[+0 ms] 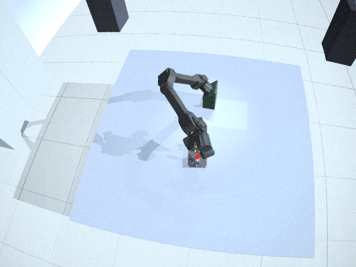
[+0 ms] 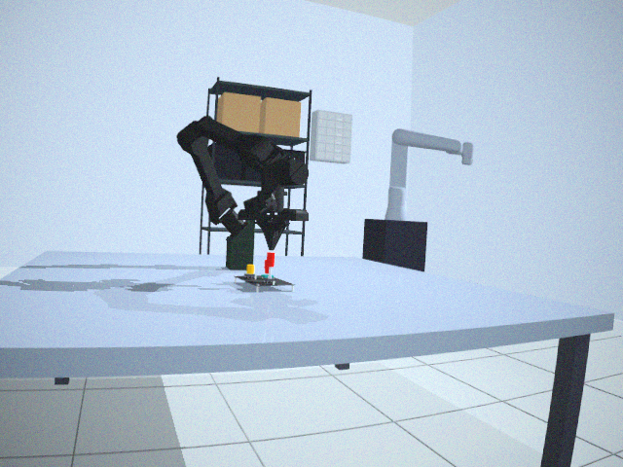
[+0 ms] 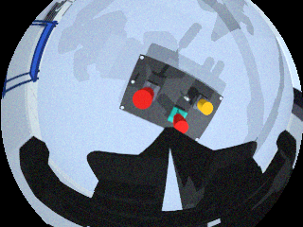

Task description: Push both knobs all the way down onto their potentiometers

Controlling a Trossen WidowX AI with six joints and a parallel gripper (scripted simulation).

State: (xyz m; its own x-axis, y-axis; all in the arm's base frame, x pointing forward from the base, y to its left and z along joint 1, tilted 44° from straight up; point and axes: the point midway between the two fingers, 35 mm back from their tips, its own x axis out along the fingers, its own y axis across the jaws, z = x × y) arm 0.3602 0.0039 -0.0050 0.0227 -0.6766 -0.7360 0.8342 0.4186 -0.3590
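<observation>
Red knobs [image 3: 143, 98] — two from the wrist; exterior shows both.

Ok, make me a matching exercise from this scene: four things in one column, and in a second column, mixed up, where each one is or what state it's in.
Things:
1. gripper
2. yellow knob
3. cardboard boxes
4. circuit board

Places or states:
A. on the top shelf of the rack
B. standing on the table
C. fingers shut on nothing, tip over a red knob
D. on the board, left of the red knobs in the exterior view

Pairs: 1-C, 2-D, 3-A, 4-B
</observation>
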